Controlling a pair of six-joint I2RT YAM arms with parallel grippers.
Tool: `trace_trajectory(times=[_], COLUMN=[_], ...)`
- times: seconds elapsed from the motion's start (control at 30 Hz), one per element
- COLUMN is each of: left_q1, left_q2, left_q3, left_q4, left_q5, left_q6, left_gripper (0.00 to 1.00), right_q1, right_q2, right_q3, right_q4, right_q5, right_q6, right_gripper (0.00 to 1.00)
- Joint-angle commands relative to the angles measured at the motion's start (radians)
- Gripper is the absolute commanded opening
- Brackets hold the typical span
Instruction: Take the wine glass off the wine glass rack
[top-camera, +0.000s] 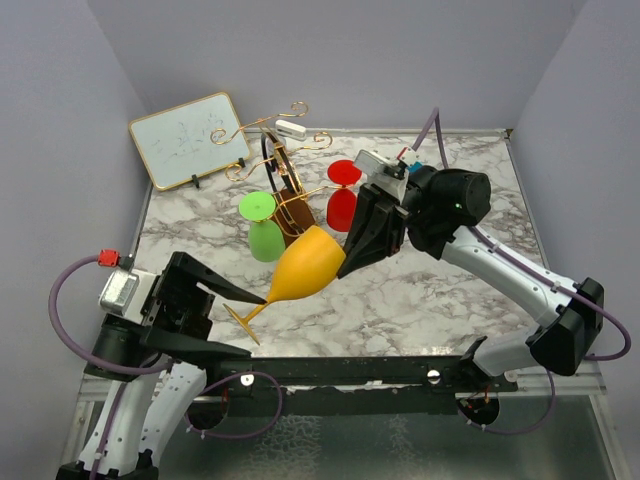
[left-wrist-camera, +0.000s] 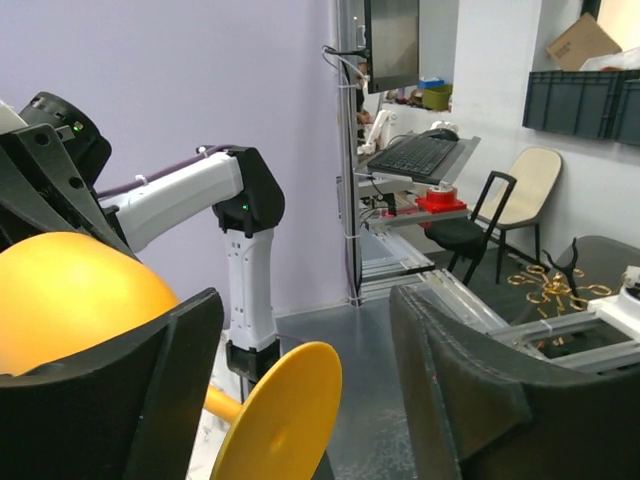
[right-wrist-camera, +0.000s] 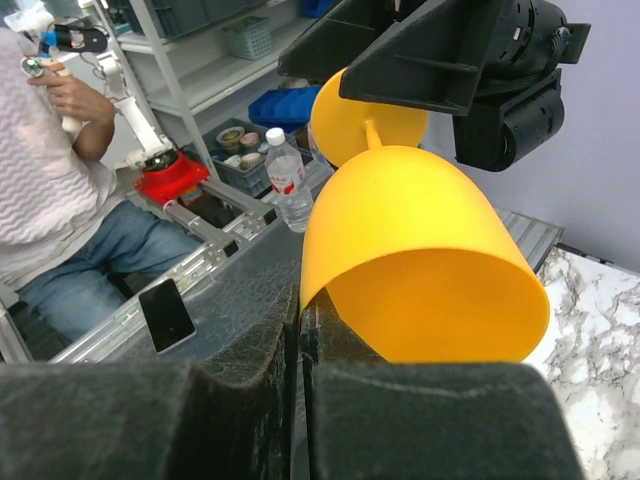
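Clear of the gold wine glass rack (top-camera: 283, 185), above the marble table (top-camera: 430, 300), the orange wine glass (top-camera: 305, 265) lies slanted, its rim pinched by the right gripper (top-camera: 347, 265) and its stem pointing between the left gripper's (top-camera: 254, 320) parted jaws.

The top camera looks steeply down from behind. Each wrist camera faces out between its jaws, close on the shared orange plastic wine glass (top-camera: 305, 263) (left-wrist-camera: 70, 300) (right-wrist-camera: 420, 230).

Setting: robotics lab. Evidence: marble-print worktop (top-camera: 420, 300) enclosed by lilac panels (top-camera: 330, 50); keyboard (left-wrist-camera: 415, 157) on stand; grey storage crates (left-wrist-camera: 575, 100); metal shelving (right-wrist-camera: 200, 70) holding bins; seated person (right-wrist-camera: 50, 200).
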Motion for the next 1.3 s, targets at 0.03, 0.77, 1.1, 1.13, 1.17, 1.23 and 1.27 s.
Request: trace_trajectory(times=[0.03, 0.77, 1.1, 1.13, 1.17, 1.23, 1.27], left_q1=[0.000, 0.000, 0.001, 0.000, 0.001, 0.000, 0.000], left_q2=[-0.048, -0.094, 0.064, 0.071, 0.081, 0.113, 0.133], left_q3=[-0.005, 0.266, 0.353, 0.355, 0.355, 0.370, 0.376], left_q4=[0.045, -1.476, -1.873, -1.889, -1.908, -1.971, -1.999], left_q5=[-0.003, -0.552, -0.917, -0.940, -0.961, -1.031, -1.049], left_q6=[0.128, 1.092, 1.206, 1.212, 1.216, 1.218, 1.220], left_gripper=[0.78, 0.71, 0.43, 0.43, 0.43, 0.42, 0.41], right_q1=[0.001, -0.036, -0.668, -0.702, -0.731, -0.759, -0.761], right_q2=[-0.067, 0.262, 0.508, 0.483, 0.459, 0.424, 0.408], right_q3=[-0.009, 0.773, 0.925, 0.851, 0.791, 0.704, 0.671], right_q4=[-0.134, -1.710, -1.910, -1.886, -1.871, -1.876, -1.881], right_q5=[0.006, 1.842, 1.584, 1.591, 1.607, 1.679, 1.710], right_q6=[-0.130, -1.023, -0.791, -0.792, -0.792, -0.770, -0.760], right_gripper=[0.01, 0.01, 0.01, 0.01, 0.01, 0.01, 0.01])
